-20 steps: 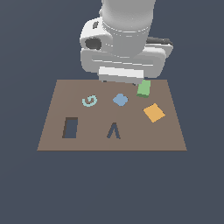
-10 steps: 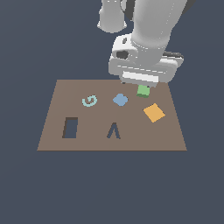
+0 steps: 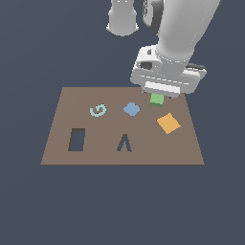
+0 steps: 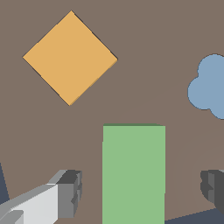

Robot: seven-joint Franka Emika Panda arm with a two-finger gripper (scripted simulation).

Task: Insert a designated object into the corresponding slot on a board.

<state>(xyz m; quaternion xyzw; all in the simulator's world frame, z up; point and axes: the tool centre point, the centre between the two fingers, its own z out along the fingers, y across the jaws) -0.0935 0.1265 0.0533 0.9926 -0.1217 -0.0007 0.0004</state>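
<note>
The pincer (image 4: 140, 192) stands open, one dark-padded finger (image 4: 70, 192) on each side of the green block (image 4: 134, 175) with brown board showing in the gaps, so neither pad touches it. In the wrist view the block's near end runs out of the frame, and the second finger is cut by the frame edge. From the exterior view the arm's pale wrist housing (image 3: 165, 76) covers the pincer entirely and hides the far part of the green block (image 3: 156, 99), leaving only a small green patch below it.

Taking the green block as the landmark, the blue piece (image 3: 131, 109) lies near it toward the exterior view's left, and the orange tile (image 3: 168, 123) sits near it on the viewer's side. The wrist view crops the blue piece (image 4: 209, 87) to a lobed edge. Farther left of the block lies a pale teal curled piece (image 3: 98, 110). The slot (image 3: 77, 139) is well apart from the block, across the board (image 3: 62, 115) at its near-left part, with the A-shaped cutout (image 3: 124, 143) between.

The board is plain flat brown; everything around it is uniform dark blue-grey, with no counter or room detail to make out.
</note>
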